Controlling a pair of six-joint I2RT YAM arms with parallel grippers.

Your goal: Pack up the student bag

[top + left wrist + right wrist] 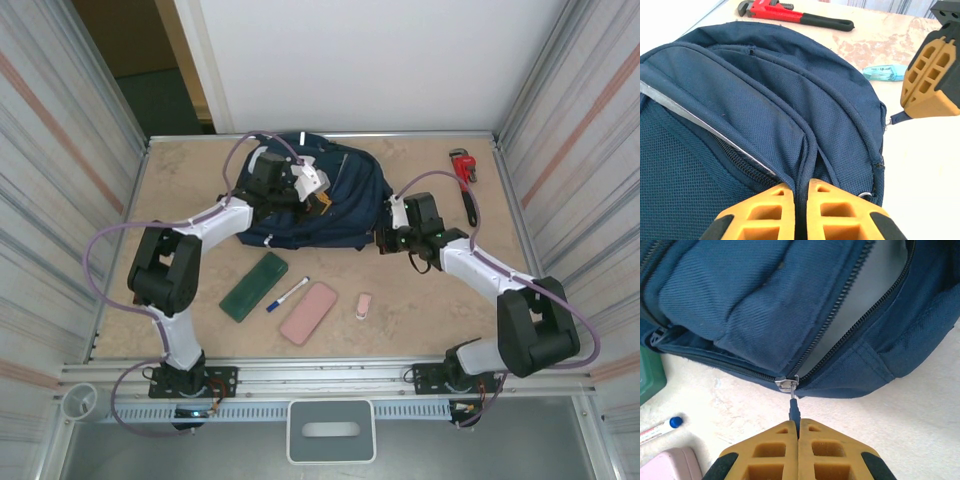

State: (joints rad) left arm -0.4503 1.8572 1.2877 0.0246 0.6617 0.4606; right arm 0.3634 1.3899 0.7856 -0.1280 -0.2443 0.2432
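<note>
The student bag [330, 205] is a navy-blue backpack lying flat at the back middle of the table. My left gripper [320, 197] rests on its middle. In the left wrist view that gripper [801, 186] is shut, pinching a raised seam of the student bag [765, 110]. My right gripper [384, 240] is at the bag's right edge. The right wrist view has it [798, 422] shut on the dark pull tab [794, 410] of the zipper slider [787, 384]. Beyond the slider the zipper gapes open onto a pale lining. The left wrist view catches the right gripper's fingers [932, 80] too.
A green case [254, 286], a blue-capped pen [288, 293], a pink case [309, 312] and a small pink eraser [364, 305] lie in front of the bag. A red pipe wrench [463, 175] lies at the back right. A light-blue item [885, 72] lies beside the bag.
</note>
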